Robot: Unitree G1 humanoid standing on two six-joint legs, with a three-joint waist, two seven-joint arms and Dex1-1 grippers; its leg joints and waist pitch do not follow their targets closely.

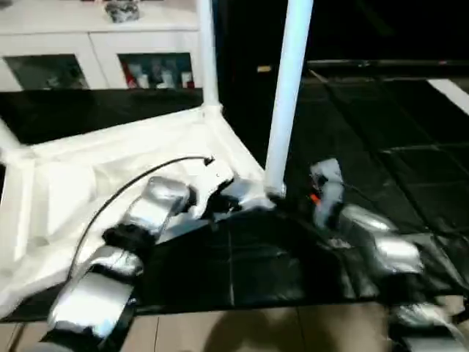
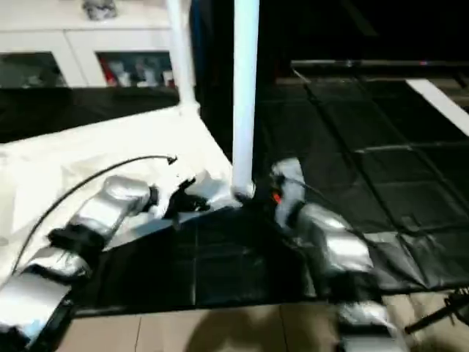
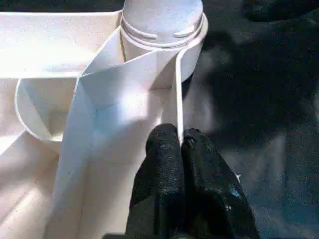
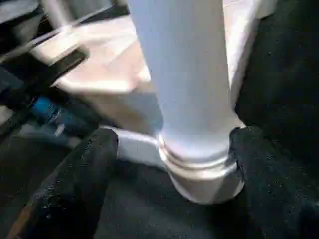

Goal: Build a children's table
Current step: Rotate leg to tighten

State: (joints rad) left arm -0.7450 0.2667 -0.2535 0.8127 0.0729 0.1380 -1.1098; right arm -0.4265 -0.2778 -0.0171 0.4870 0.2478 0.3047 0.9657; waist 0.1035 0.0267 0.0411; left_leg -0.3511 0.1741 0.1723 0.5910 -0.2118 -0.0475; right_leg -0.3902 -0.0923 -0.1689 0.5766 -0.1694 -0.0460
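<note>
Left gripper [image 3: 180,144]: jaws closed, pinching the table top's rim [image 3: 178,84].
Right gripper [image 4: 172,164]: jaws spread wide around an upright leg's [image 1: 288,88] base.
Leg: seated in corner socket [image 4: 209,181].

Your two head views look forward and down over both forearms; each wrist view looks closely at the same upright leg [image 4: 189,99] in its corner socket [image 3: 164,69].

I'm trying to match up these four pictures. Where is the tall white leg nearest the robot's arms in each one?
Left eye view: the leg stands upright, right of centre, foot in the tabletop's near corner.
Right eye view: upright at centre.
Left wrist view: its ringed base at the top, seated in the corner.
Right wrist view: it rises up the middle, between two black fingers.
Shared landmark: the corner socket holding it.
</note>
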